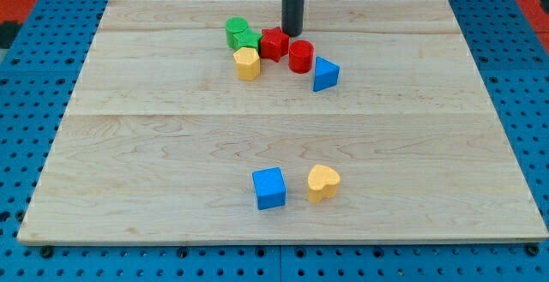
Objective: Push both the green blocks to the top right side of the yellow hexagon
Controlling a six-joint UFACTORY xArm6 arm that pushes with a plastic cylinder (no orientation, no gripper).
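Two green blocks sit together near the view's top centre: a green cylinder-like block (236, 30) and a second green block (249, 42) partly hidden between its neighbours. The yellow hexagon (247, 63) lies just below them, touching. My tip (292, 33) stands just right of and above a red block (274, 44), to the right of the green blocks. The rod rises out of the view's top.
A red cylinder (301, 57) and a blue triangle (325, 75) lie right of the cluster. A blue cube (269, 188) and a yellow heart (322, 183) lie near the view's bottom centre. The wooden board (129, 188) sits on a blue pegboard.
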